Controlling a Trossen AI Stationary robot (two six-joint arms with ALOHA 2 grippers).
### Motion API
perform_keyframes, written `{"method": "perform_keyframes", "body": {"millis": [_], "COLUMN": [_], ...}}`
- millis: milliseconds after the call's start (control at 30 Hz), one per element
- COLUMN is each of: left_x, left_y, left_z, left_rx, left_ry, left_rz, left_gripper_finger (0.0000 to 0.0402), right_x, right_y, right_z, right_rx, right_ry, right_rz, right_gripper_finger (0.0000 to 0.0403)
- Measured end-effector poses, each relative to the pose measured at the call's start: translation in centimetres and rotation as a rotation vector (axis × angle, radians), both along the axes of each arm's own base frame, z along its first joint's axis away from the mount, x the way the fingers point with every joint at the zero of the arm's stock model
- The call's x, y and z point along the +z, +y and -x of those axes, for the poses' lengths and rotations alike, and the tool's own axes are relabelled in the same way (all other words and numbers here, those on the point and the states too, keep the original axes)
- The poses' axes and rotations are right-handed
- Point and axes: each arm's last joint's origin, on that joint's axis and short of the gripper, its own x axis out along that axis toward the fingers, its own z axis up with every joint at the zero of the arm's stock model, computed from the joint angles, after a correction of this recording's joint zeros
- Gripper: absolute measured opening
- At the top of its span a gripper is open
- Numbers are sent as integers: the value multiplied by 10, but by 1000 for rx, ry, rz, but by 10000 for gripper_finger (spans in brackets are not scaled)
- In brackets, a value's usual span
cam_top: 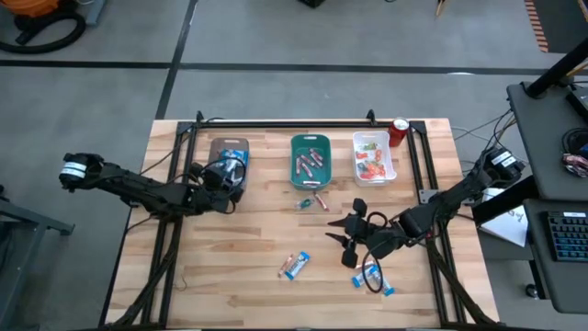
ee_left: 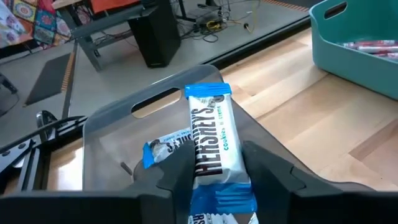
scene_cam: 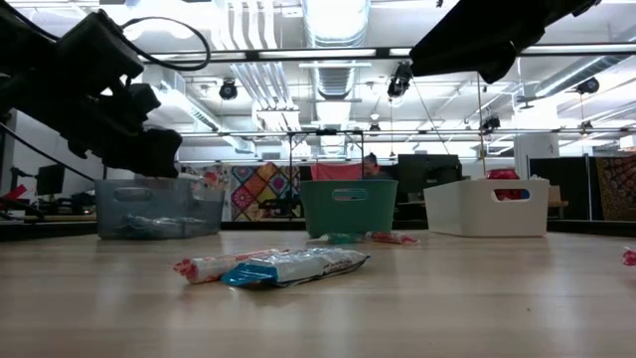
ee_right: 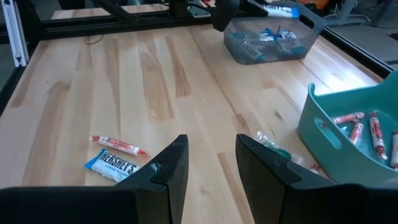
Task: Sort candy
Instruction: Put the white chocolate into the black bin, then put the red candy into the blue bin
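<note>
Blue-and-white candy bar (ee_left: 214, 140) sits between the left gripper's (ee_left: 217, 171) fingers, over the clear tray (ee_left: 118, 146) that has more bars inside. Farther off, the right gripper (ee_right: 208, 162) hangs spread apart with nothing in it, above loose candy (ee_right: 115, 158) on the wooden table (ee_right: 124, 81) near the teal tray (ee_right: 329, 134).

Trays: 3 – clear (cam_top: 229, 153), teal (cam_top: 310, 159), white (cam_top: 374, 157). One red can (cam_top: 399, 131). Loose on table: 3 blue-and-white bars (cam_top: 294, 266), 1 red stick (cam_top: 322, 201) by the teal tray, 1 green piece (cam_top: 301, 204). Candy inside the trays too small to count.
</note>
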Motion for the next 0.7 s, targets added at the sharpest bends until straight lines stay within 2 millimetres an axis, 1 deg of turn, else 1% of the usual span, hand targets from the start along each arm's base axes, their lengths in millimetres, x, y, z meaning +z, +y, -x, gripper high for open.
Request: {"method": "perform_keyframes", "body": {"millis": [267, 400, 500, 700], "left_x": [2, 6, 12, 33], "left_y": [0, -1, -3, -5], "left_z": [-1, -5, -8, -15], "left_rx": [-5, -41, -73, -111], "left_ry": [-12, 3, 45, 123], "left_rz": [14, 54, 92, 143], "left_gripper_finger": [161, 180, 187, 189], "right_x": [3, 4, 4, 4], "right_y": [1, 1, 1, -3], "right_z": [-1, -2, -2, -4], "right_rx": [0, -2, -13, -48], "right_ry": [-23, -43, -48, -55], "right_rz": [-14, -31, -51, -93], "right_gripper_finger": [125, 125, 125, 125]}}
